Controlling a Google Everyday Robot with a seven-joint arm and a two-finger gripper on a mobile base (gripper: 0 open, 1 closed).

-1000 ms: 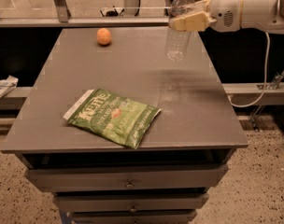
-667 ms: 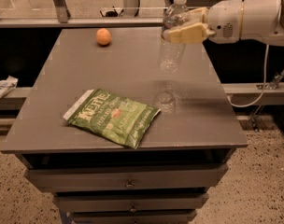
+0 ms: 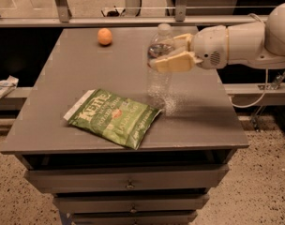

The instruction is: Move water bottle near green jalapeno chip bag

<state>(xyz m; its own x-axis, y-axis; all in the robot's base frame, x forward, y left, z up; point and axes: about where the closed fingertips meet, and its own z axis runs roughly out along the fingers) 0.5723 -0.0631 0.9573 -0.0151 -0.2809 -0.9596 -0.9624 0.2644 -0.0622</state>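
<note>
The clear water bottle (image 3: 160, 74) with a white cap stands upright just right of the green jalapeno chip bag (image 3: 112, 116), its base at or just above the grey table top (image 3: 72, 74). My gripper (image 3: 169, 55) comes in from the right and is shut on the bottle's upper part, around the label band. The green Kettle bag lies flat near the table's front edge, its right corner close to the bottle's base.
An orange fruit (image 3: 104, 36) sits at the back of the table. My white arm (image 3: 245, 41) spans the right side above the table. Drawers (image 3: 128, 182) are below the top. A white object (image 3: 3, 88) lies on a ledge at the left.
My gripper has carried the bottle left and toward the front, from the table's back right down to beside the chip bag.
</note>
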